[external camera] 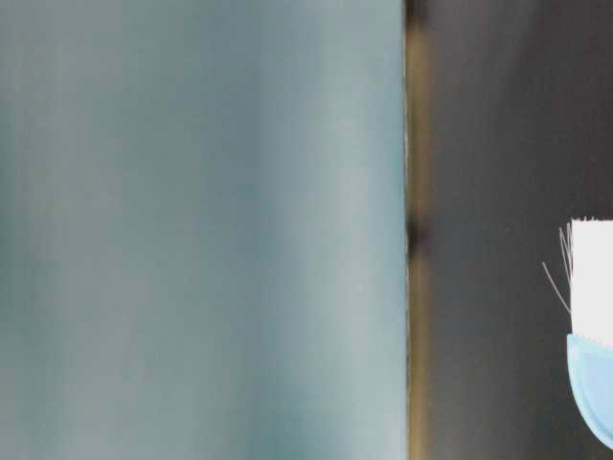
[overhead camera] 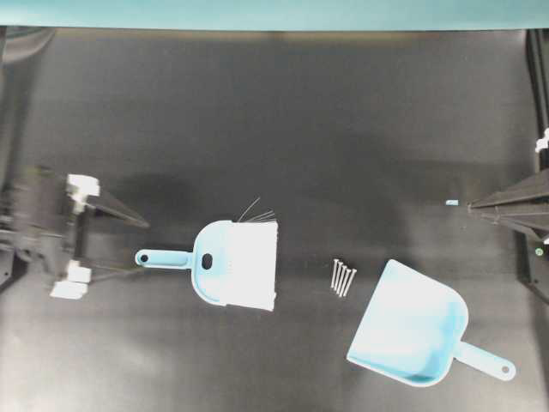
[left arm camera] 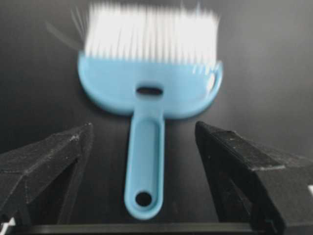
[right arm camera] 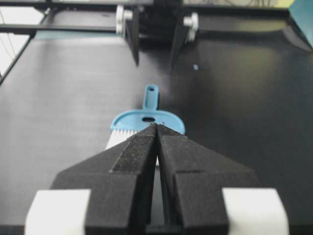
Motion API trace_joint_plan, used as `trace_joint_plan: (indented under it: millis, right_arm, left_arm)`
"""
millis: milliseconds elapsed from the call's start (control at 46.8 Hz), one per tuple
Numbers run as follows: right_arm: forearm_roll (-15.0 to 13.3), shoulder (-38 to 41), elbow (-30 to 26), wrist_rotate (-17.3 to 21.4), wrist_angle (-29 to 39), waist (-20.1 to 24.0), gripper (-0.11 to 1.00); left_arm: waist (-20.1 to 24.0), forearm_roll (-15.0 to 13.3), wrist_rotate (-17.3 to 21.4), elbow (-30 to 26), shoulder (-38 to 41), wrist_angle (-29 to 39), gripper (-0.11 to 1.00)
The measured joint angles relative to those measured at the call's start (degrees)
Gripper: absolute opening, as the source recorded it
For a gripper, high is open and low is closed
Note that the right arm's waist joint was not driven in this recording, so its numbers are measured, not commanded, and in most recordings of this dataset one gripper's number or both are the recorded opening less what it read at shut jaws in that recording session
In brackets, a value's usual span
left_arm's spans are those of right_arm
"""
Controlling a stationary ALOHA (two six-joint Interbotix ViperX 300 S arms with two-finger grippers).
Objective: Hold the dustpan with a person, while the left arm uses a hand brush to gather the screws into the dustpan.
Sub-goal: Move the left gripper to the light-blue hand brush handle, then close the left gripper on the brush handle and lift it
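Observation:
The light blue hand brush lies flat on the black table with its white bristles pointing right and its handle pointing left. My left gripper is open, its fingers on either side of the handle's end without touching it. In the left wrist view the handle lies between the spread jaws of the left gripper. Several silver screws lie bunched between the brush and the dustpan, which rests at the front right. My right gripper is shut and empty at the right edge. No person is in view.
A tiny blue scrap lies just left of the right gripper's tip. A teal wall borders the table's far side. The table-level view shows mostly that wall, with the brush at its right edge.

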Motion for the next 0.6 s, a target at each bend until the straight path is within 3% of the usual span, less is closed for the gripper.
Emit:
trace_joint_plan:
  millis: [278,599]
  right_arm:
    - [0.09,-0.88,0.88,0.00,0.00,0.00,0.00]
    - [0.09,-0.97,1.32,0.00,0.00,0.00,0.00]
  left_arm:
    - [0.26,0.00,0.00,-5.54,13.18,-0.09,0.81]
    - [-0.35,0.00,0.70,-9.32,18.54,2.55,0.81]
